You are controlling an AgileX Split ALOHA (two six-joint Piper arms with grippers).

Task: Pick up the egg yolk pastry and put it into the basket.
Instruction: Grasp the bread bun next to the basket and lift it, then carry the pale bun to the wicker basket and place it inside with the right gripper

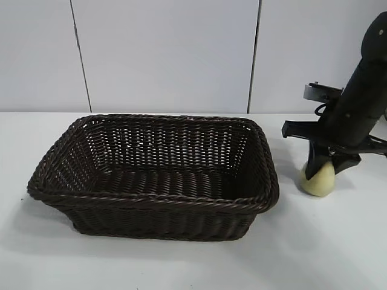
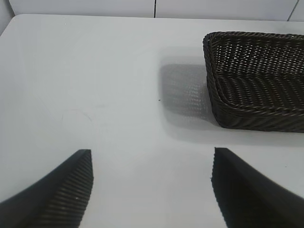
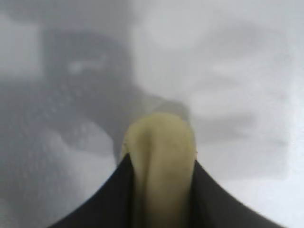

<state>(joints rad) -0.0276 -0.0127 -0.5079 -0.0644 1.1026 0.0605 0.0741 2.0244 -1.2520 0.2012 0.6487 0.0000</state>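
While the right gripper (image 1: pixel 318 171) points steeply down at the white table (image 1: pixel 338 241), its dark fingers (image 3: pixel 109 199) are closed against both flanks of the egg yolk pastry (image 1: pixel 318 180), a small pale yellow rounded lump with a smooth matte skin. That pastry sits on the table just beside the basket's right end, apart from it and not yet lifted as far as I can tell. In the right wrist view it looks pinched narrow between the fingers, so I judge it soft and squashy, light, probably crumbly or easily dented; a hard squeeze would deform it. Matte surface suggests decent friction, slip unlikely. Best hold is across the widest middle of the lump, low enough that the rounded top cannot pop out, with gentle pressure only.

Basket (image 1: pixel 151 175): large rectangular dark brown woven wicker, sloping sides, braided rim, nothing in it, centre of table. High rim means the pastry must clear it before release; drop low to avoid breaking it.

Left gripper (image 2: pixel 152 187) is parked off beyond the basket's other end, jaws spread wide, holding nothing.
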